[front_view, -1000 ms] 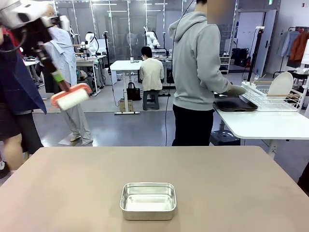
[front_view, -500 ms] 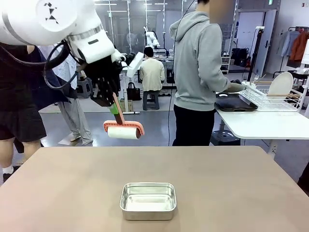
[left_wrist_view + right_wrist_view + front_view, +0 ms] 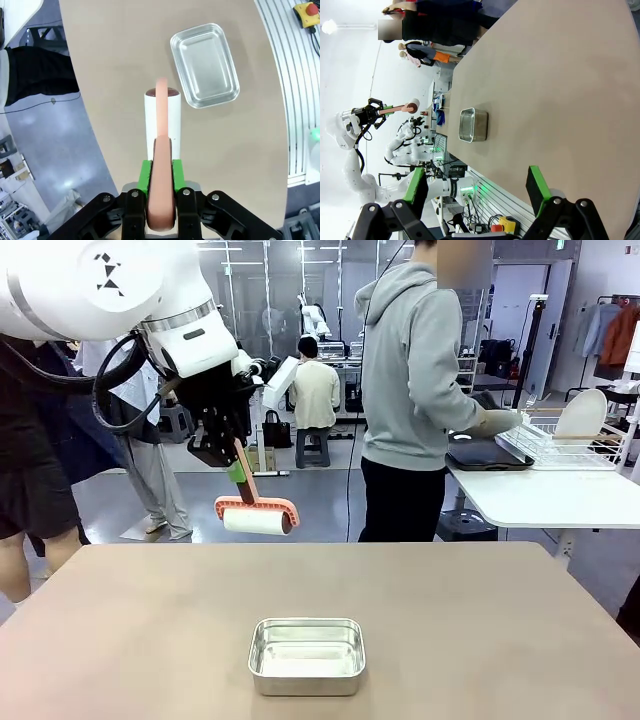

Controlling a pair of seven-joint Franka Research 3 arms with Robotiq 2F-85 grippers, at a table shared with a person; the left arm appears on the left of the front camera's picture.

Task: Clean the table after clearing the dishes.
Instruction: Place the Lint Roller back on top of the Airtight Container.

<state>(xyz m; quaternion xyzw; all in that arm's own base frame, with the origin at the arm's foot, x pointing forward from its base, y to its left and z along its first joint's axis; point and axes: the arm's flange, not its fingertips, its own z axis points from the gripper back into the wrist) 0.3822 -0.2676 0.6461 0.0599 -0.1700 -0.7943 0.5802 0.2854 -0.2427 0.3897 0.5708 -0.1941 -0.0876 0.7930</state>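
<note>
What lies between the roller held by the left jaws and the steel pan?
Only bare table; the left wrist view shows roller and pan apart.

A robotics lab — an open hall with a polished grey floor [image 3: 260, 505] and glass partitions [image 3: 240, 290]. Beyond the brown table [image 3: 450, 620], white robot arms [image 3: 312, 318] stand at workbenches, and a seated person [image 3: 313, 390] works at a white desk [image 3: 262, 375] — clothes hang on a rack [image 3: 612, 330] at the far right.
</note>
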